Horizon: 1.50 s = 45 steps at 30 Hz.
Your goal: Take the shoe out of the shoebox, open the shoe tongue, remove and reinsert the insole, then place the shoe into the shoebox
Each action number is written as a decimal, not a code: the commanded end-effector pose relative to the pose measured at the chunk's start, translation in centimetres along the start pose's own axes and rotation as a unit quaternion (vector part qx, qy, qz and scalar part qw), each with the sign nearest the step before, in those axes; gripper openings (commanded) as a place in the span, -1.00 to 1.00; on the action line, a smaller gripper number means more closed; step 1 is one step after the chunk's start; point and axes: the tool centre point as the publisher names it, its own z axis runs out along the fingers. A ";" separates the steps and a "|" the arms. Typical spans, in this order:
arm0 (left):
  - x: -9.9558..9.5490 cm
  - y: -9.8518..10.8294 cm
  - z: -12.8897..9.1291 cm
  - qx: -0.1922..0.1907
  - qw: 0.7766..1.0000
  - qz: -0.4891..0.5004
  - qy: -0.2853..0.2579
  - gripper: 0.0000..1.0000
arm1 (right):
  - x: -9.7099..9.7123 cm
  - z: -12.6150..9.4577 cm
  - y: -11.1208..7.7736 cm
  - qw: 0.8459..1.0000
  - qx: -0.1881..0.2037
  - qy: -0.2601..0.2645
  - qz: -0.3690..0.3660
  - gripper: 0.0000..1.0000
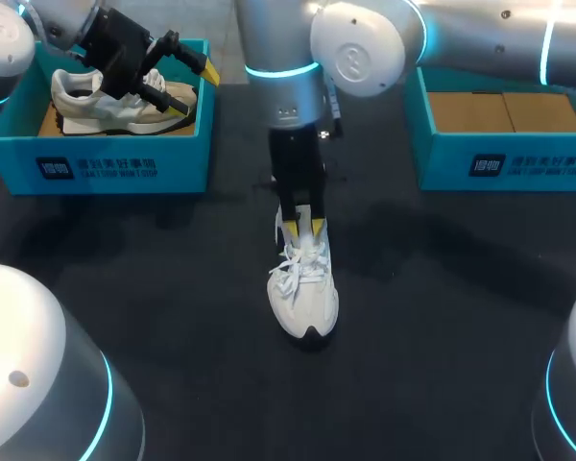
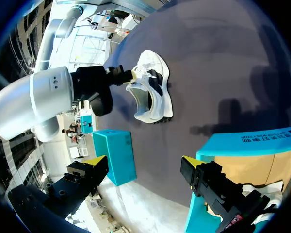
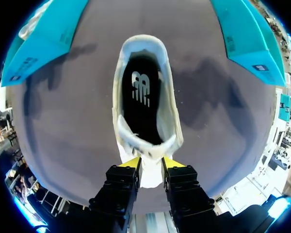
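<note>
Shoe [image 1: 304, 293] stands mid-bench [image 1: 173, 317], toe toward 6 o'clock, well apart from both boxes. My right pincer [image 3: 152, 164] is clamped on the tongue [image 3: 151, 178]. I judge that easing it slowly up and toward the toe will widen the mouth without tipping the shoe. My left pincer [image 1: 194, 91] hangs with its fingers apart over the 10 o'clock shoebox [image 1: 125, 158]. Open bench lies at 3 and 9, and the empty shoebox [image 1: 509, 158] sits at 2.

Table [image 1: 173, 307]: shoe [image 1: 304, 293] at centre. Left shoebox [image 1: 106, 163] at far left, second shoe [image 1: 115, 101] lying inside it. Right shoebox [image 1: 504, 158] at far right, well apart.
</note>
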 end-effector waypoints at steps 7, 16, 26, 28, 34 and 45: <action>0.0 0.0 0.0 0.000 1.000 0.000 0.001 1.00 | 0.2 0.0 0.9 1.000 -0.016 0.004 -0.001 -0.46; 0.0 0.0 0.0 0.000 1.000 0.000 0.001 1.00 | -0.3 -0.6 1.8 1.000 -0.028 0.001 -0.006 -0.43; 0.0 0.0 0.0 0.000 1.000 0.000 0.001 1.00 | -1.9 -3.4 1.0 0.967 -0.145 0.019 -0.210 -0.21; 0.0 0.0 0.0 0.000 1.000 0.000 0.001 1.00 | -1.8 -3.8 1.4 0.934 -0.168 -0.010 -0.315 -0.04; 0.0 0.0 0.0 0.000 1.000 0.000 0.001 1.00 | -1.4 -5.3 1.3 0.858 -0.203 -0.062 -0.468 0.25; 0.0 0.0 0.0 0.000 1.000 0.000 0.001 1.00 | -1.0 -5.8 1.7 0.806 -0.206 -0.102 -0.546 1.00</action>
